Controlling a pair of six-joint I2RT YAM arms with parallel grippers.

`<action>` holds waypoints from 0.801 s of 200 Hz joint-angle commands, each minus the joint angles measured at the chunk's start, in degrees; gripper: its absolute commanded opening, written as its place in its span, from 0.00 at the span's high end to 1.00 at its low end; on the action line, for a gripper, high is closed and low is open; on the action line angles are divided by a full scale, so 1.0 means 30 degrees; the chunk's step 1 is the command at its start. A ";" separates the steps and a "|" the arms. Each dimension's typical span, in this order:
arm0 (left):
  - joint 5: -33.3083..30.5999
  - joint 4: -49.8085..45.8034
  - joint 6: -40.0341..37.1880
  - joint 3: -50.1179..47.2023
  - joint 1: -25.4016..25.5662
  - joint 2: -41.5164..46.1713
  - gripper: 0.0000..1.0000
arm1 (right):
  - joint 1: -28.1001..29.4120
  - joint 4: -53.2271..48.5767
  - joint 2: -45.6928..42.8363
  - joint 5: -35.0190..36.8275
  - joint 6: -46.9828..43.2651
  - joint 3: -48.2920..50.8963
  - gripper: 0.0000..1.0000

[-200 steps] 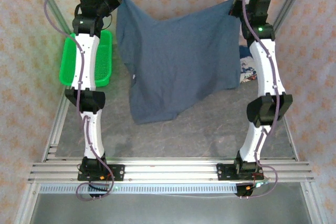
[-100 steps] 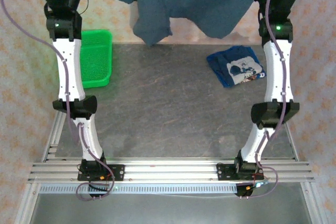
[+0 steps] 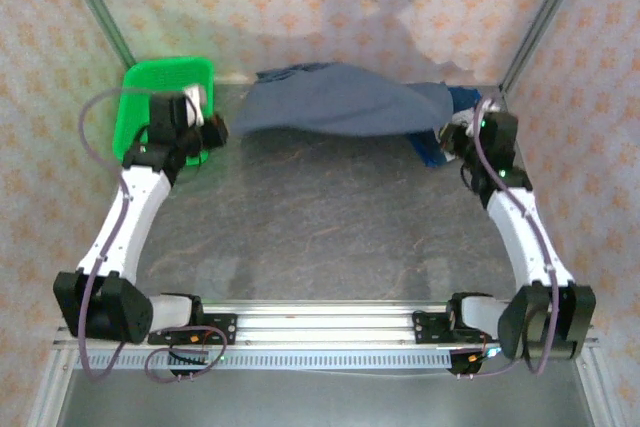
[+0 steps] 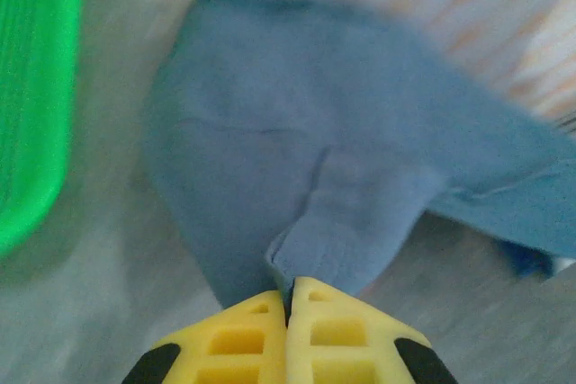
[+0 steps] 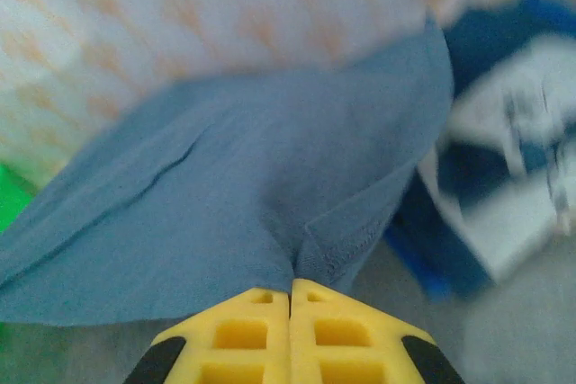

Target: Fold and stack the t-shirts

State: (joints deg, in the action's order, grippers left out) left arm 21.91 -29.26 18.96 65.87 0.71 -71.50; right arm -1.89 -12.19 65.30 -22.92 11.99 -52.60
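The step in hand looks like spreading the next garment out before folding it: the slate-blue t-shirt (image 3: 340, 102) hangs stretched between the two arms, low over the far part of the worktop (image 3: 320, 227), sagging a little along its near edge. The left fingers (image 3: 213, 130) are pressed fully together on a pinch of the shirt's left edge, just beside the green basket (image 3: 160, 77); the left wrist view shows the cloth bunching into the closed tips (image 4: 299, 301) and fanning out beyond them. The right fingers (image 3: 447, 138) are likewise clamped tight on the opposite edge, a hemmed corner gathered at their tips (image 5: 301, 305). The printed royal-blue t-shirt (image 3: 463, 99) lies folded at the far right of the worktop, just beside the right fingers and partly under the stretched shirt's right end; its white graphic shows in the right wrist view (image 5: 513, 177). By my reading, no fold has been made yet in the slate-blue one. The next move calls for lowering both arms evenly, keeping the cloth taut so it lands flat and unwrinkled, and setting it down towards the open middle of the worktop, clear of the printed shirt and the basket, before letting go.
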 commanded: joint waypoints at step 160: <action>-0.8037 -0.7149 1.0442 -0.7134 0.0082 0.9898 0.00 | 0.0187 -1.1874 -0.6292 0.4942 0.6476 0.2140 0.23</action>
State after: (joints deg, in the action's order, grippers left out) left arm -1.58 -47.86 45.43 41.93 0.75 -41.69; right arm -1.30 -46.54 43.42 -2.81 31.38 -42.37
